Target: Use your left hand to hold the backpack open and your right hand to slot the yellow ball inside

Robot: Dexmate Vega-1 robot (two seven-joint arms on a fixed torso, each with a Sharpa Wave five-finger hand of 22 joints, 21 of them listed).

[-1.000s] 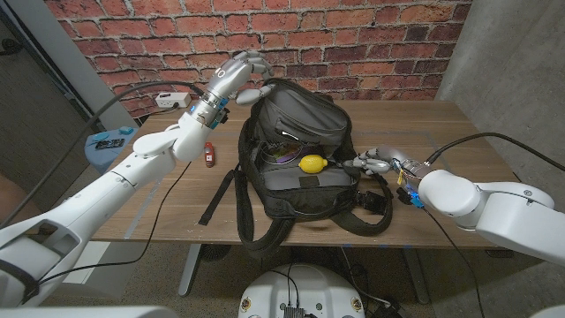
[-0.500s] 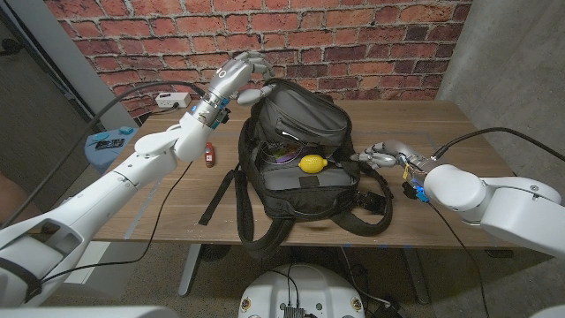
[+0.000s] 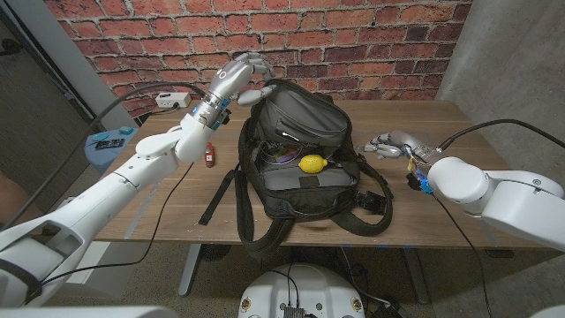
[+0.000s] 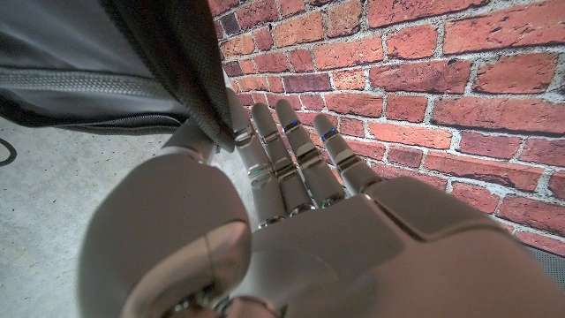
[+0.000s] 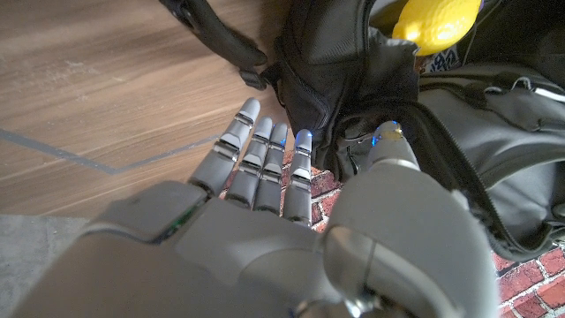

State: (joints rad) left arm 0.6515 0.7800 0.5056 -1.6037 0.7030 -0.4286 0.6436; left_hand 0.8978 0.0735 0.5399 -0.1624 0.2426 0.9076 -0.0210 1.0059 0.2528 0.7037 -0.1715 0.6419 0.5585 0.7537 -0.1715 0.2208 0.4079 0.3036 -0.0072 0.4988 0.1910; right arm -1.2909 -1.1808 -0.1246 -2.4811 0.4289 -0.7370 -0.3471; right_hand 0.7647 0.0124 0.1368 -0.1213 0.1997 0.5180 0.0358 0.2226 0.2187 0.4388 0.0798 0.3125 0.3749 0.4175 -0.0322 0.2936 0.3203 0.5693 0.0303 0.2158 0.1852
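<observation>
Left hand (image 3: 240, 75), upper left of frame, pinches the backpack (image 3: 300, 155) top flap and holds it up; bag sits mid-frame w/ mouth open. Yellow ball (image 3: 312, 163) lies at centre of the opening, on the front pocket edge, not fully down. Right hand (image 3: 395, 143), right of bag, empty, fingers spread. Risk: if the flap slips from the left hand's grip, it drops over the ball; a nudge could roll it out.

Matt cloth backpack (image 3: 300, 141), glossy yellow ball (image 3: 311, 163), wooden table (image 3: 459, 132).
</observation>
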